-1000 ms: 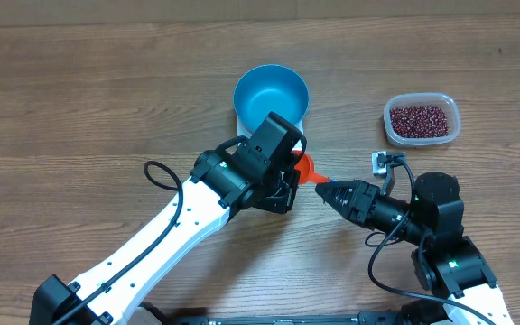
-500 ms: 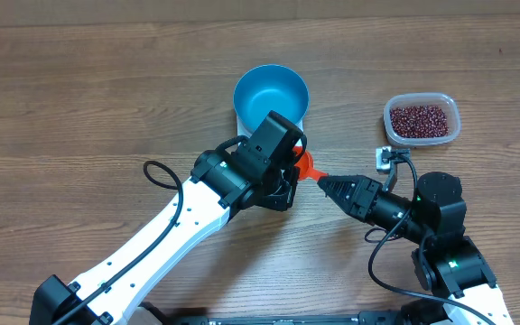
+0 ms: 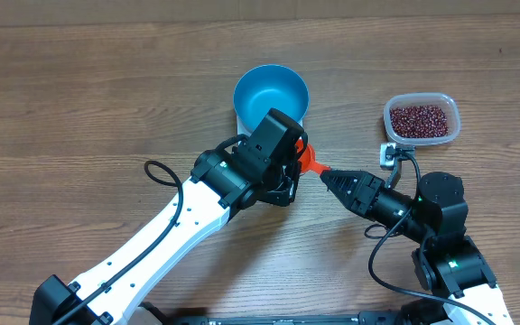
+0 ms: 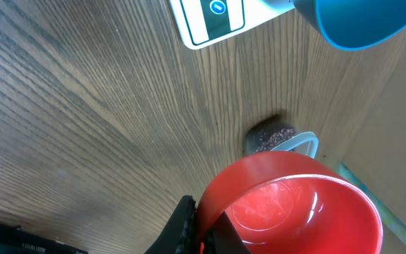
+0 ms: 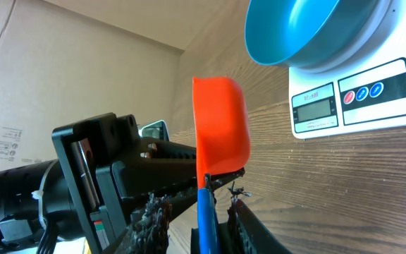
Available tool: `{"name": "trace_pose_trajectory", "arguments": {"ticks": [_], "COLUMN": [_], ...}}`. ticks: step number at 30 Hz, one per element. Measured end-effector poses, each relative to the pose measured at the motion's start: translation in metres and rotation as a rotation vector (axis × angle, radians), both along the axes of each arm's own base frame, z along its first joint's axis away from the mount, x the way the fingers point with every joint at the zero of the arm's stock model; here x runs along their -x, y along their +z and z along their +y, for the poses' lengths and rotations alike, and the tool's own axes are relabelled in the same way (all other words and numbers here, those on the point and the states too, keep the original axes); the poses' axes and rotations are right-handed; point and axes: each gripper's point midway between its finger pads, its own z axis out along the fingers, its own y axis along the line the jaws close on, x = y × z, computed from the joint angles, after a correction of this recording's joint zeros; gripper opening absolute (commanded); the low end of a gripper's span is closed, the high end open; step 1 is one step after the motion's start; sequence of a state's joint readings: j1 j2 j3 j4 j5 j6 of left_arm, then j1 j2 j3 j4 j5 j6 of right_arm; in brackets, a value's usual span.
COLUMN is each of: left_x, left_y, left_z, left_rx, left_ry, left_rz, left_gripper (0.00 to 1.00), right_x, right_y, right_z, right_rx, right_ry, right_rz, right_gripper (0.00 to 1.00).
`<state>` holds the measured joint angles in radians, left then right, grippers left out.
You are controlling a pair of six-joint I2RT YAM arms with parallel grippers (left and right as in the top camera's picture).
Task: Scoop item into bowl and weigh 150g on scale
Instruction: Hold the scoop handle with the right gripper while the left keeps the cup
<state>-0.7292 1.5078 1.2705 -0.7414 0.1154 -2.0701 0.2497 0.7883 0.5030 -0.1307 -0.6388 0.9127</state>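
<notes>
Centre of the overhead view: pinches the orange-red scoop (image 3: 309, 162) with the left tool (image 3: 294, 170), clenched tight at the base of the cup. Shows that cup standing on edge in the right wrist view, mouth turned sideways. Straddles the scoop's blue handle (image 5: 204, 215) with the right tool (image 3: 325, 178), one finger on either side; cannot tell whether clamped on it or merely close. Reaches in from the lower left with the white left arm (image 3: 179, 226) and from the lower right with the black right arm (image 3: 441, 217), nose to nose just below the bowl (image 3: 271, 90). Places the bowl, bright blue and round, at upper centre, seated on the white scale (image 5: 351, 92), display window and buttons along the edge nearer the tools. Leaves the beans (image 3: 420, 118), dark maroon, heaped in a clear tub (image 3: 454, 113) at the upper right of the wooden tabletop (image 3: 106, 90), well apart from bowl and scale, just above the right arm.
</notes>
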Motion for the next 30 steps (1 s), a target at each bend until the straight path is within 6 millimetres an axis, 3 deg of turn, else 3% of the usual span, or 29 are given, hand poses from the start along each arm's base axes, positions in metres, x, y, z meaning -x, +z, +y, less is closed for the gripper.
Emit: {"name": "trace_pose_trajectory", "arguments": {"ticks": [4, 10, 21, 24, 30], "left_x": [0.0, 0.0002, 0.0001, 0.0, -0.0002], "left_y": [0.0, -0.0002, -0.0001, 0.0, 0.0001], "left_z": [0.0, 0.0002, 0.0001, 0.0, 0.0], "left_rx": [0.0, -0.001, 0.0, 0.0, 0.001], "left_ry": [0.0, 0.0, 0.0, 0.0, 0.001], "left_rz": [0.0, 0.001, 0.0, 0.0, 0.0], "left_gripper": [0.05, 0.04, 0.05, 0.04, 0.04], "right_x": [-0.0009, -0.0028, -0.0031, -0.003, -0.0033], "right_y": [0.0003, 0.0015, 0.0014, 0.0011, 0.0004], "right_z": [-0.0006, -0.0015, -0.0018, -0.0019, -0.0023], "right_rx": [0.001, 0.001, 0.002, 0.003, 0.004], "right_ry": [-0.005, -0.015, -0.018, -0.018, -0.022], "right_rz": [-0.003, -0.01, -0.009, -0.009, -0.005], "right_gripper": [0.27, 0.16, 0.11, 0.04, 0.04]}}
